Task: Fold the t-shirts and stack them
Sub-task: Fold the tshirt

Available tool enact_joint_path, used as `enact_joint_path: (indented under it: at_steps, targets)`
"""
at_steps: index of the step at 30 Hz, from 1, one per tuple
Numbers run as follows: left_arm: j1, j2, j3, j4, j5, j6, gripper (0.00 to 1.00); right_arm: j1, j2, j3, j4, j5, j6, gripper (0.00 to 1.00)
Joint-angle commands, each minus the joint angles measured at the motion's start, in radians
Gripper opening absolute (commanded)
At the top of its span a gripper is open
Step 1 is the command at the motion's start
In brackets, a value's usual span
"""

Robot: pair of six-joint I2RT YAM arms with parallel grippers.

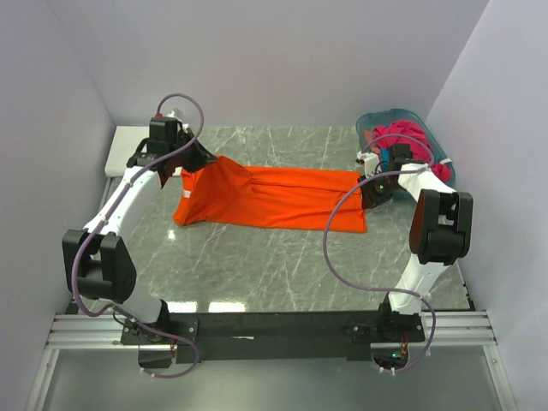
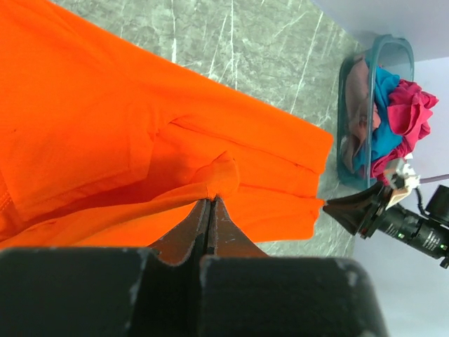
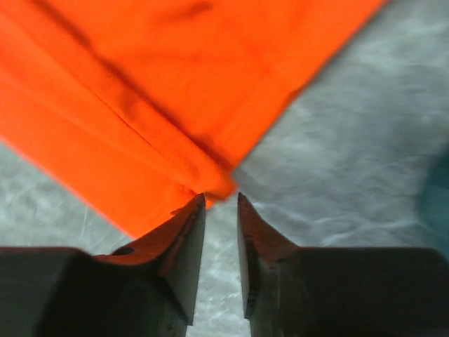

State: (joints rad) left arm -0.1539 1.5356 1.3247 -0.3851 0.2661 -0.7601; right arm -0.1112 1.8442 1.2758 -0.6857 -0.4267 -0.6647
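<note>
Orange t-shirt (image 1: 274, 197), laid across table (image 1: 257, 274): judged soft, light, limp, best taken at corners. One fold was pinched by left gripper (image 2: 211, 203); right gripper (image 3: 221, 200) was narrowly parted, empty, at a corner.

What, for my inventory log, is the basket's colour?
The basket is teal, clearest in the left wrist view.

Nothing to read here: the small white label on the t-shirt's left end is too small to make out. The orange t-shirt (image 1: 274, 199) shows plain cloth and that label, and the teal basket (image 1: 375, 117) shows only bare plastic, with no legible print on either.
</note>
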Motion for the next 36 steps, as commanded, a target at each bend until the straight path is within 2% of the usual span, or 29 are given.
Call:
enact_joint_path:
  at_steps: [1, 3, 4, 8, 11, 18, 23, 30, 36]
  targets:
    - [0.004, 0.004, 0.041, 0.018, 0.022, 0.019, 0.00, 0.007, -0.074, -0.016, 0.155, 0.054, 0.141, 0.39]
    - [0.004, 0.004, 0.044, 0.014, 0.019, 0.022, 0.00, 0.007, -0.106, -0.033, 0.176, 0.046, 0.157, 0.46]
    - [0.004, 0.006, 0.045, 0.012, 0.019, 0.024, 0.00, 0.008, -0.117, -0.036, 0.186, 0.040, 0.162, 0.46]
    - [0.004, 0.009, 0.051, 0.015, 0.025, 0.025, 0.00, 0.007, -0.152, -0.020, 0.144, -0.010, 0.123, 0.46]
    - [0.004, 0.014, 0.059, 0.017, 0.035, 0.027, 0.00, 0.007, -0.171, -0.006, 0.052, -0.096, 0.021, 0.46]
    - [0.004, 0.043, 0.090, 0.015, 0.056, 0.050, 0.00, 0.008, -0.215, -0.052, 0.014, -0.201, -0.021, 0.46]
    - [0.004, 0.106, 0.146, -0.001, 0.100, 0.114, 0.00, 0.007, -0.255, -0.110, 0.029, -0.234, -0.013, 0.47]
    - [0.004, 0.208, 0.223, -0.026, 0.231, 0.206, 0.00, 0.010, -0.264, -0.136, 0.028, -0.247, -0.018, 0.47]
    - [0.004, 0.317, 0.312, -0.121, 0.280, 0.304, 0.00, 0.007, -0.277, -0.155, 0.035, -0.261, -0.021, 0.47]
